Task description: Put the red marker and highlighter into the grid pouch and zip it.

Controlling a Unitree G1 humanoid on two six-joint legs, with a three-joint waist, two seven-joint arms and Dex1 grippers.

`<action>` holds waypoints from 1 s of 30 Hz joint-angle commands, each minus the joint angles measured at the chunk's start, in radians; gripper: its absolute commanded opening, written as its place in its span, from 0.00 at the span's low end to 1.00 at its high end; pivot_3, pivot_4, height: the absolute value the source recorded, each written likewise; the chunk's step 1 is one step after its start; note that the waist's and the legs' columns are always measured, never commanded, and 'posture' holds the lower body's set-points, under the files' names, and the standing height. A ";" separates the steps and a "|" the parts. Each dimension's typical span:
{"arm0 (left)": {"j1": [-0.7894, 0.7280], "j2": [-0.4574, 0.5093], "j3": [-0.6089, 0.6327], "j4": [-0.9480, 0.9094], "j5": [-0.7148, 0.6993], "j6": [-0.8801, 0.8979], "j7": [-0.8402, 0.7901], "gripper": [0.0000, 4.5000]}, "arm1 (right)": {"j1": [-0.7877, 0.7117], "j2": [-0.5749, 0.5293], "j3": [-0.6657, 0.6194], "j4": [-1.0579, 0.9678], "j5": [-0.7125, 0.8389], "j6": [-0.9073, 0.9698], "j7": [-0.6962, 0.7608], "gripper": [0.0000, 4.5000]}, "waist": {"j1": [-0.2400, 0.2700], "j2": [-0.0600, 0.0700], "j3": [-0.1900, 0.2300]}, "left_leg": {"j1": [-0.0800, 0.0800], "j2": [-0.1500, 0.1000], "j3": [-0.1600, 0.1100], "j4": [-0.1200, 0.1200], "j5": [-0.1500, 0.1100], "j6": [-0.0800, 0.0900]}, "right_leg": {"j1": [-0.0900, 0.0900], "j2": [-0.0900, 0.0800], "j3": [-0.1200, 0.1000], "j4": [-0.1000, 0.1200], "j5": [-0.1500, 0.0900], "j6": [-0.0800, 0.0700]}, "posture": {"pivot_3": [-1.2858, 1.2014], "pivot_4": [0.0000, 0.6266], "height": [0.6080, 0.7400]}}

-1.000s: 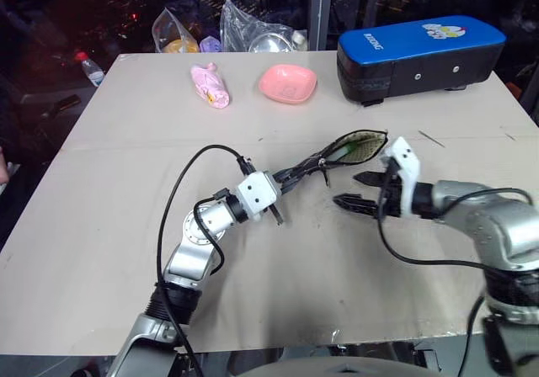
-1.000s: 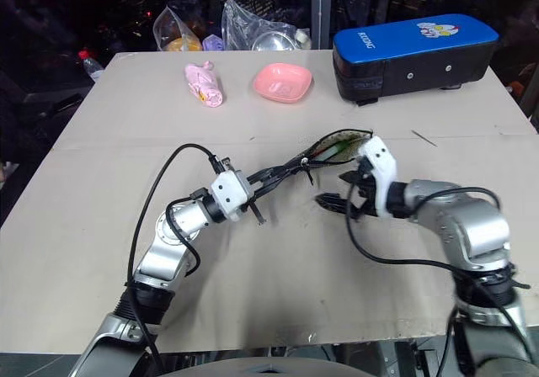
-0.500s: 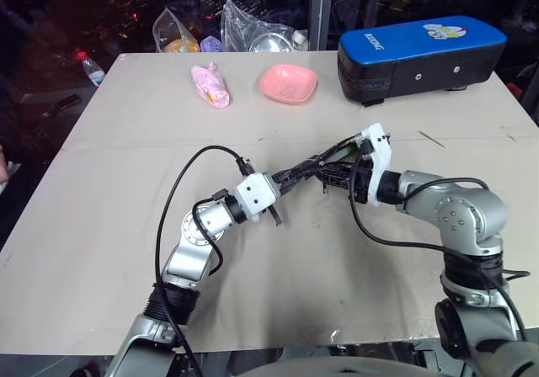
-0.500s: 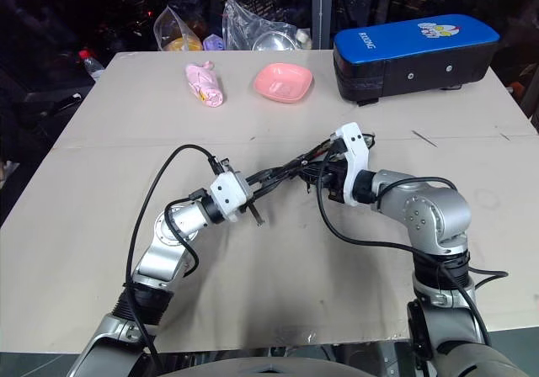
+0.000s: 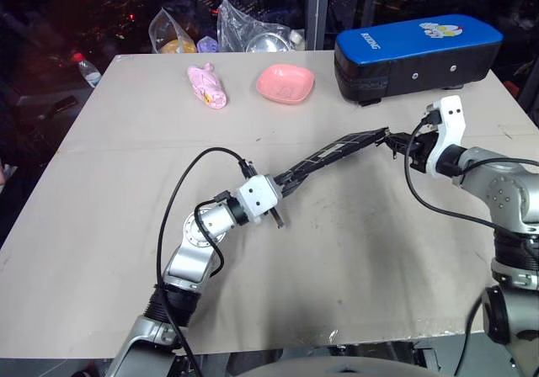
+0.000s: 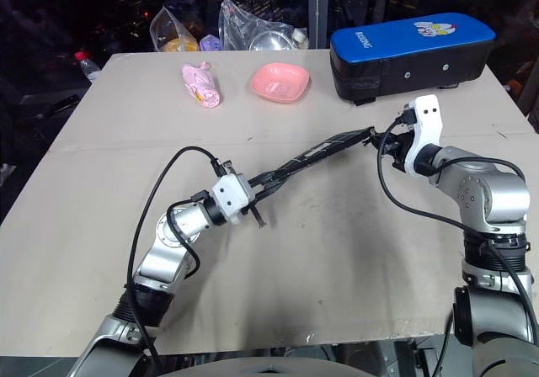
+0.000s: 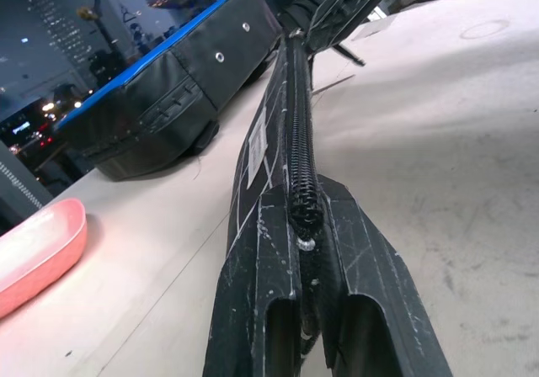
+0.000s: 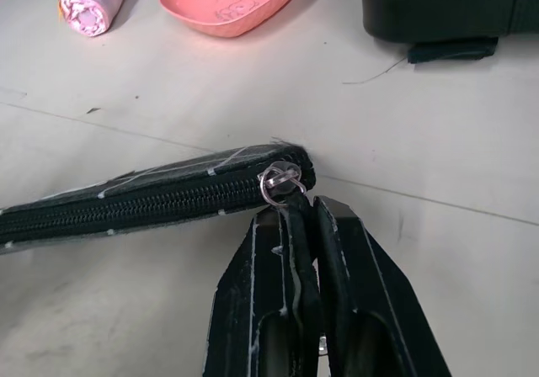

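The grid pouch hangs stretched above the table, edge-on, its zipper run closed along the whole length; the left gripper is clamped on one end of it; the right gripper is pinched tight on the zipper pull at the far end, near the blue-and-black case; a pink dish sits beyond.

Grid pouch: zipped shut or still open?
Shut. The black grid-lined fabric pouch shows its zipper teeth meshed along its length, with the ring pull at the end.
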 commanded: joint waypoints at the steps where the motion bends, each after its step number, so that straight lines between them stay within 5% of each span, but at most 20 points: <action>1: 0.007 0.021 0.033 -0.024 -0.006 -0.016 0.008 0.00 | 0.009 -0.040 -0.026 -0.053 -0.003 -0.051 0.024 0.02 | 0.002 0.000 0.000 | 0.000 0.000 0.000 0.000 0.000 0.000 | 0.000 0.000 0.000 0.000 0.000 0.000 | 0.52 0.24 0.96; 5: -0.002 0.039 0.049 -0.013 0.004 -0.027 0.012 0.00 | 0.093 -0.122 0.021 -0.135 0.082 -0.041 0.226 0.20 | 0.008 0.000 0.000 | 0.000 0.000 0.000 0.000 0.000 0.000 | 0.000 0.000 0.000 -0.001 0.000 0.000 | 0.52 0.24 0.96; 11: -0.031 0.071 0.095 0.037 0.032 -0.048 0.053 0.00 | 0.257 -0.240 0.036 -0.187 0.050 -0.168 0.374 0.82 | 0.008 0.000 0.000 | 0.000 0.000 0.000 0.000 0.000 0.000 | 0.000 0.000 0.000 -0.001 0.000 0.000 | 0.52 0.24 0.96; 12: -0.029 0.076 0.102 0.035 0.004 -0.042 0.034 0.08 | 0.297 -0.247 0.031 -0.185 0.047 -0.232 0.420 0.92 | 0.007 0.000 0.000 | 0.000 0.000 0.000 0.001 0.000 0.000 | 0.000 0.000 0.000 -0.001 0.000 0.000 | 0.52 0.24 0.96; 16: 0.018 0.109 0.117 -0.009 -0.068 0.012 -0.025 0.41 | 0.400 -0.244 0.029 -0.076 -0.028 -0.481 0.509 0.92 | 0.004 -0.001 0.000 | 0.000 0.000 0.001 0.000 0.000 0.001 | 0.000 0.000 0.001 -0.001 0.000 0.000 | 0.52 0.24 0.96; 21: 0.178 0.143 0.202 -0.209 -0.313 0.401 -0.024 0.89 | 0.398 -0.182 -0.004 0.114 -0.047 -0.737 0.587 0.92 | -0.003 -0.001 0.000 | 0.001 0.001 0.003 0.000 0.000 0.001 | 0.000 0.000 0.002 -0.001 0.000 0.000 | 0.52 0.24 0.96; 30: 0.463 0.266 0.291 -0.459 -0.446 0.654 -0.059 0.89 | 0.380 -0.172 -0.013 0.298 -0.022 -0.865 0.767 0.92 | -0.004 -0.001 0.001 | 0.002 0.003 0.002 0.000 -0.001 0.001 | 0.001 0.001 0.002 -0.001 -0.003 -0.004 | 0.52 0.24 0.96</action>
